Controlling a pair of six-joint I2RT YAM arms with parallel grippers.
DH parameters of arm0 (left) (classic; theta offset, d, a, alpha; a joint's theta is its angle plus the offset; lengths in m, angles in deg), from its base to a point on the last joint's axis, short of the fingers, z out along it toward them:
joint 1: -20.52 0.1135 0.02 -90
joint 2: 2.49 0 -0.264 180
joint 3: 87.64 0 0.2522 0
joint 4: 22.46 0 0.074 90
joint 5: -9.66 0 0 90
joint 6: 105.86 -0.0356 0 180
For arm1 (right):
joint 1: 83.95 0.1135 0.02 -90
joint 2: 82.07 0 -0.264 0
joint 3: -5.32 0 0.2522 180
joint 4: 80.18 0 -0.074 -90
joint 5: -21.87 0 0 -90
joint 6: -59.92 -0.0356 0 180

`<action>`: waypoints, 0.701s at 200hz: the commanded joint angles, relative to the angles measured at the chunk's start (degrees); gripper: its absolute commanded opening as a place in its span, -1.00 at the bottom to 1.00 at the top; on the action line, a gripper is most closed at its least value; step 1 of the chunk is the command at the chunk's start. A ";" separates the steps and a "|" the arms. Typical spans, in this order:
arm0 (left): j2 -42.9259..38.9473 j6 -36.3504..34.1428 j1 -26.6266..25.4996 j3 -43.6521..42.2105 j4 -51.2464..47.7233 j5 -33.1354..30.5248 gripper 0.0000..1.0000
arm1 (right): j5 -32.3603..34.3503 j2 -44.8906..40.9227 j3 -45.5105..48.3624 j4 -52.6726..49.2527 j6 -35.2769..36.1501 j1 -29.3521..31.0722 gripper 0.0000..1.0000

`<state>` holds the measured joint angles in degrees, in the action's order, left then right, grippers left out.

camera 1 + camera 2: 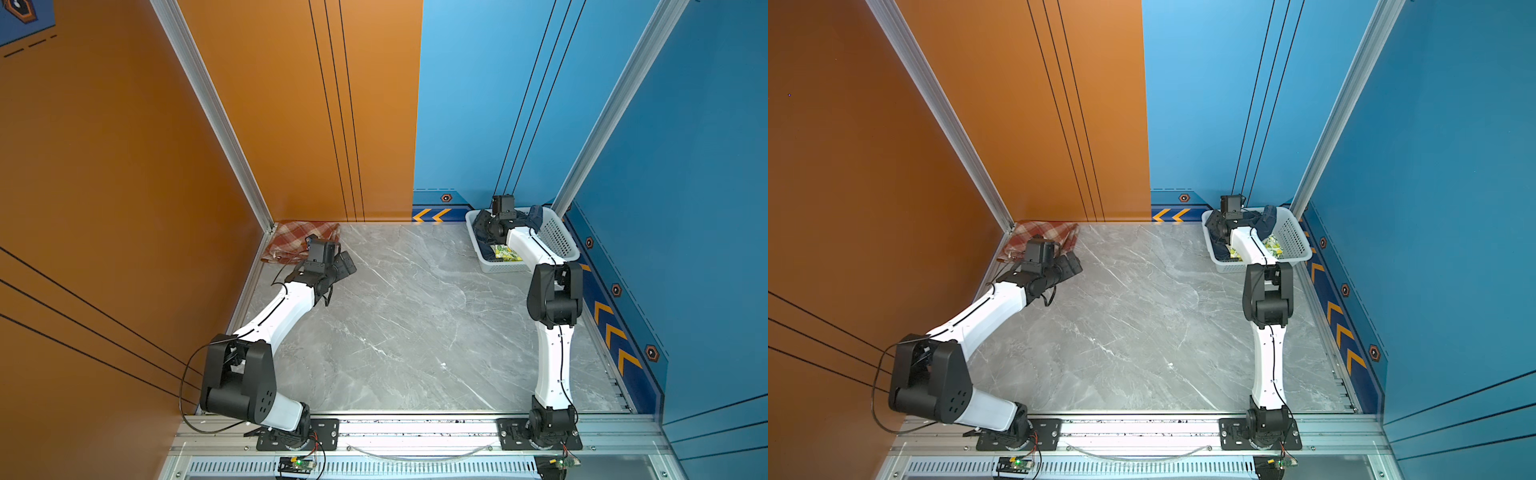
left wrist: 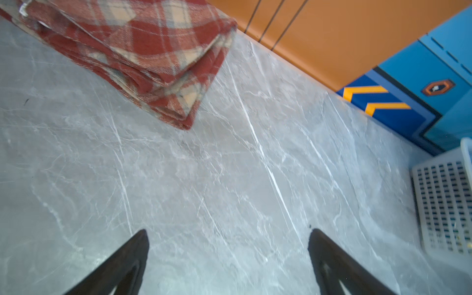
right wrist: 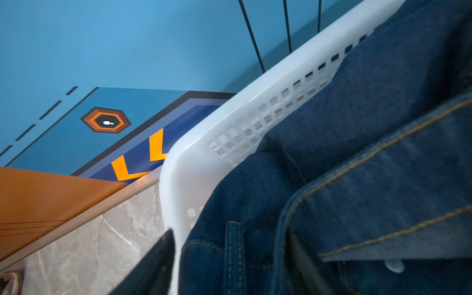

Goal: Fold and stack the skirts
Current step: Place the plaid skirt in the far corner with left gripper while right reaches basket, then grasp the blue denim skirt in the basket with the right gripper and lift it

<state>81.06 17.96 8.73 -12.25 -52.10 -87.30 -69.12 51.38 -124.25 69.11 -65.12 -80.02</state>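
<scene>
Plaid skirt [image 1: 303, 239] folded at eleven o'clock on the table [image 1: 415, 332]; left gripper [image 2: 228, 232] beside it, spread wide and empty. Denim skirt [image 3: 357, 153] and lemon skirt [image 1: 505, 252] in the basket [image 1: 557, 237] at one o'clock. Right gripper [image 1: 483, 226] down in denim, grip impossible to tell. One finger [image 3: 155, 263] outside the basket wall: risks pinching plastic with cloth and lifting the basket too.

The left arm [image 1: 286, 307] and right arm [image 1: 552, 365] share one build: glossy white link shells between bulky matte-black joint housings; thin black cables [image 1: 562, 361] trail along them; black base plates [image 1: 328, 428] carry silver screws; a boxy black camera [image 1: 322, 251] tops each wrist.
</scene>
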 commanded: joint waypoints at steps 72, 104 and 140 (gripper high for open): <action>-2.01 -10.67 1.56 6.46 -11.47 20.29 0.98 | 0.50 -11.73 -3.74 0.54 3.08 -1.02 -1.00; -3.90 -7.67 1.91 1.16 -4.22 24.99 0.99 | 2.83 -19.66 -3.28 -0.13 6.27 -1.88 -1.00; -6.61 -7.42 2.43 -0.07 -2.90 25.12 0.99 | 1.60 -26.06 -4.25 -0.67 7.00 -3.99 -1.00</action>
<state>78.02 10.05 10.24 -11.29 -58.05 -64.72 -67.88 30.46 -127.09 67.08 -60.25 -83.00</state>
